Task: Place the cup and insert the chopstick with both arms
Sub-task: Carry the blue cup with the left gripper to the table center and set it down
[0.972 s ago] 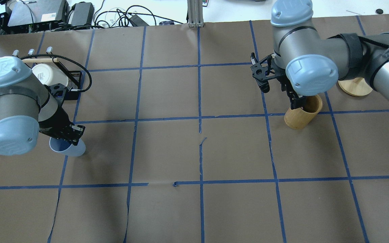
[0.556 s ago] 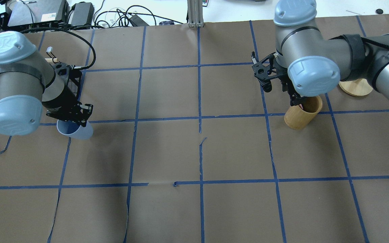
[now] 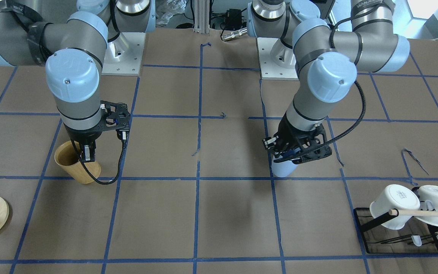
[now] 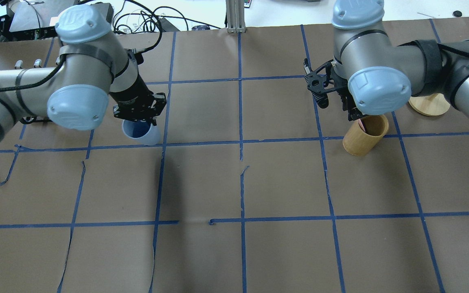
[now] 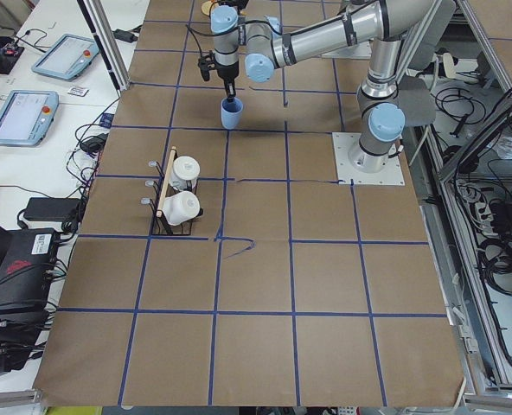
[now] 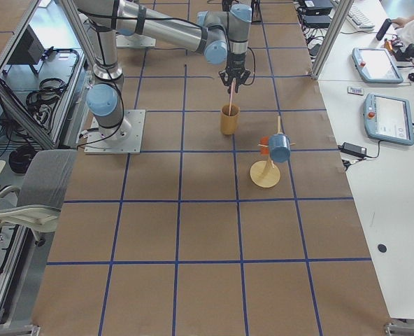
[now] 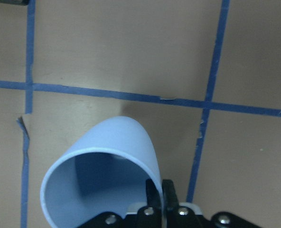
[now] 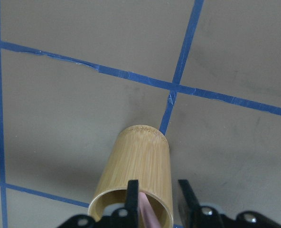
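Note:
My left gripper [image 4: 141, 121] is shut on the rim of the light blue cup [image 4: 139, 132], one finger inside and one outside. The cup hangs tilted over the brown paper, left of the table's centre; it also shows in the left wrist view [image 7: 102, 166] and the front view [image 3: 283, 168]. My right gripper [image 4: 356, 118] is closing on the pale pink chopstick [image 8: 148, 213], which also shows in the right side view [image 6: 231, 94]. The stick stands in the tan wooden holder [image 4: 364, 136].
A black rack [image 3: 394, 236] with two white mugs and a long wooden rod [image 3: 428, 214] stands on my far left. A wooden stand [image 6: 266, 171] with an orange cup and a blue cup is beyond the holder on my right. Blue tape lines grid the paper.
My left arm has carried the blue cup away from the rack, toward the table's middle and farther from me. My right gripper has partly closed, and the pink stick now shows above the holder.

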